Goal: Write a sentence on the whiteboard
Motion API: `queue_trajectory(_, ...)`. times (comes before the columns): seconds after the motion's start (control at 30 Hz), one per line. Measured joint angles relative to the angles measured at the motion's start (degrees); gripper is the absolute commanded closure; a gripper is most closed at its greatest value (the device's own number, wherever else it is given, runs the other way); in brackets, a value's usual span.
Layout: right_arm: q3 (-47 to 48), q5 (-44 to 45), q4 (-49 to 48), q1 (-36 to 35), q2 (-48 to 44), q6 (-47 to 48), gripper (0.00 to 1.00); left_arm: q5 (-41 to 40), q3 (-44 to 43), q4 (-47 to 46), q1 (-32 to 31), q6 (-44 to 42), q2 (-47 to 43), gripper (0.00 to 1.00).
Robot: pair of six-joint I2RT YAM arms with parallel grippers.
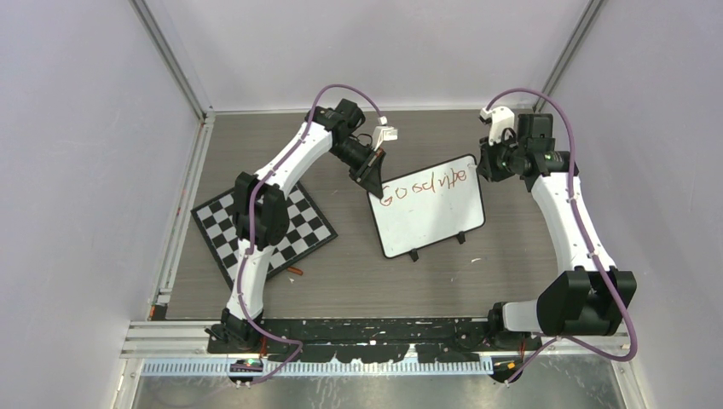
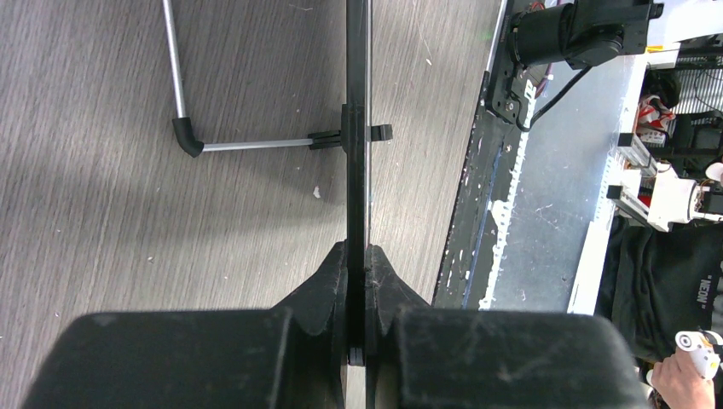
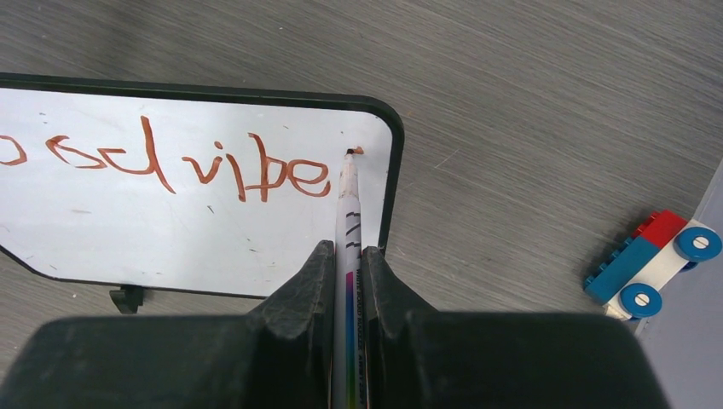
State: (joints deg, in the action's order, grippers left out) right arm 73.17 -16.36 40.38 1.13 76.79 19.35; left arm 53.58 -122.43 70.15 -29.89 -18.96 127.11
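Grey wood-grain counter (image 1: 358, 285) runs between pale lilac walls, and the whiteboard (image 1: 430, 217) sits near its middle, turned a little so its top edge climbs toward the right in the overhead view. It appears propped on its two black feet, with its face toward the arm bases.

The left end effector (image 2: 358, 277) is clamped narrow on the board's upper left edge, which the left wrist view shows edge-on between the pads. The right end effector (image 3: 348, 256) is closed on a marker (image 3: 349, 200), whose barrel points away from the wrist, across the written line rather than along it.

The sentence (image 3: 187, 162) reads roughly "Good vibe" in red-brown. The marker tip is just right of the last "e", at a small dab of ink and close to the frame's right corner (very little white remains there).

I judge that any further words must go on a lower line. That line's start lies down and to the left of the tip, toward the clamped side. The right arm holds the pen, so the reach falls to it.

A checkerboard (image 1: 264, 230) lies well apart on the left.
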Motion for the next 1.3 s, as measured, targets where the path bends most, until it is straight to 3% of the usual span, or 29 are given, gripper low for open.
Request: queue_trajectory(1.3,-0.7,1.3,7.7,-1.6,1.6,5.7,1.0,0.2,0.0,0.0,0.0,0.4,0.0,1.0)
